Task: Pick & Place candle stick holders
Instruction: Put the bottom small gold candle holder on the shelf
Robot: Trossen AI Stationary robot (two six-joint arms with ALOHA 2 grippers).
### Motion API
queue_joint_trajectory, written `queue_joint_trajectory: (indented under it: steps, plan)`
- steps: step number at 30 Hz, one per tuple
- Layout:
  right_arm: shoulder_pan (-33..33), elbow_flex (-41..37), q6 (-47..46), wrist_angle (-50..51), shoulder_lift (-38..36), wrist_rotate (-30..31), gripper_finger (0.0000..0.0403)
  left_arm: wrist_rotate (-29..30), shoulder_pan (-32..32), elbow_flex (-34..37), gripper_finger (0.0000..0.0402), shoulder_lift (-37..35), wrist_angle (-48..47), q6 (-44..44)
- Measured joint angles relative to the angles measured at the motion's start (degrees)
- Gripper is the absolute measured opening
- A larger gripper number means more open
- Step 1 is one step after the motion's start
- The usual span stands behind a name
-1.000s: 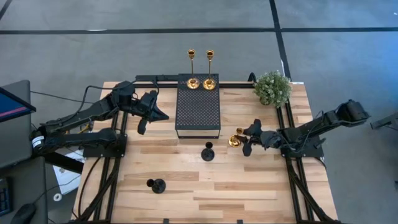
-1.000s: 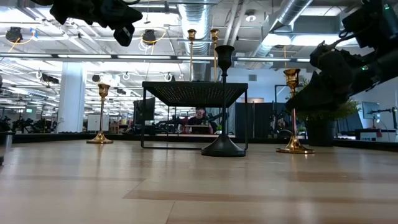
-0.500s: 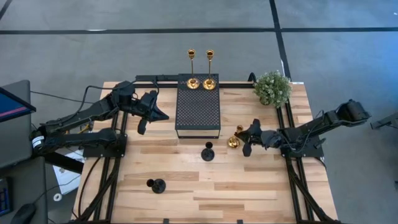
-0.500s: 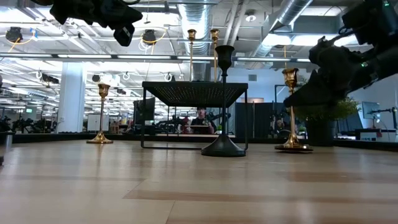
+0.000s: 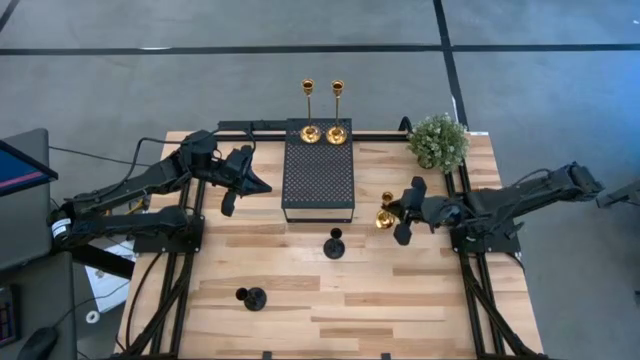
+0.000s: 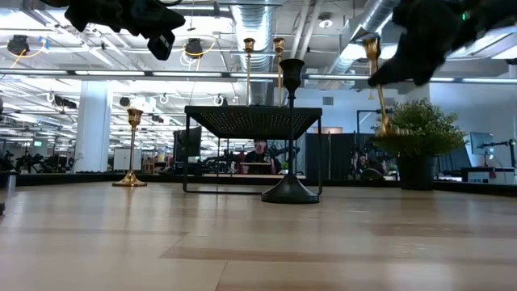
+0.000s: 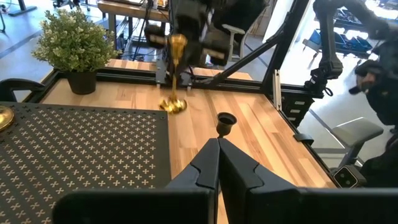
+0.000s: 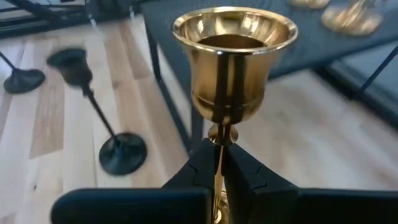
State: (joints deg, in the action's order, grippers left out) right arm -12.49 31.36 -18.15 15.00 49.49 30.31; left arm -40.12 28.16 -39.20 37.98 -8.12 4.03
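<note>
Since a second ago your right gripper point(image 5: 400, 218) has lifted its gold candlestick holder point(image 5: 386, 214) clear of the table point(image 5: 300, 290): the low view now shows the holder's base point(image 6: 391, 139) hanging in the air in front of the plant point(image 6: 420, 129), where earlier it stood on the wood. Your left gripper point(image 5: 232, 180) has not shifted; it hovers at about nine o'clock from the black perforated platform point(image 5: 318, 175), its fingers point(image 7: 208, 163) pressed together on nothing.

The right wrist view shows what the overhead one cannot: the two dark fingers point(image 8: 202, 163) are closed on the gold stem just under the cup point(image 8: 233, 56). From above, the lifted holder sits at about three o'clock from the platform's front corner.

Counting from above, you have three gold holders and two black ones. Two tall gold holders point(image 5: 308, 110) point(image 5: 337, 108) stand at the platform's twelve o'clock edge. One black holder point(image 5: 334, 244) stands just off its six o'clock edge, and another point(image 5: 252, 297) well apart towards seven o'clock.

The low view adds one more gold holder point(image 6: 131, 149) standing far left; you cannot find it from above, where the left arm seems to cover that spot. The held holder's lower stem shows between the fingers in the right wrist view, and it shows blurred in the left wrist view point(image 7: 176, 73).
</note>
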Motion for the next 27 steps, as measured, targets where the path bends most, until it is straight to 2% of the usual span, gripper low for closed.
queue_joint_trajectory:
  steps: [4,8,13,20,27]
  plan:
    - [0.38,5.61,4.42,5.13,-1.79,1.38,0.0002,0.00,0.00,0.00,0.0006,0.00,0.01,0.00]
    - [1.62,9.53,9.07,5.22,-1.90,1.27,0.0002,0.00,0.00,0.00,0.0006,0.00,0.00,-0.01]
    - [4.22,12.34,10.57,4.92,0.01,0.32,0.0004,0.00,0.00,0.00,0.0006,0.00,0.00,-0.02]
    - [9.07,12.49,19.58,-5.06,3.51,-10.52,0.0003,0.00,0.00,0.00,0.0006,0.00,0.00,-0.02]
    - [17.81,12.49,23.57,-12.07,6.18,-20.62,0.0002,0.00,0.00,0.00,0.0006,0.00,0.00,-0.02]
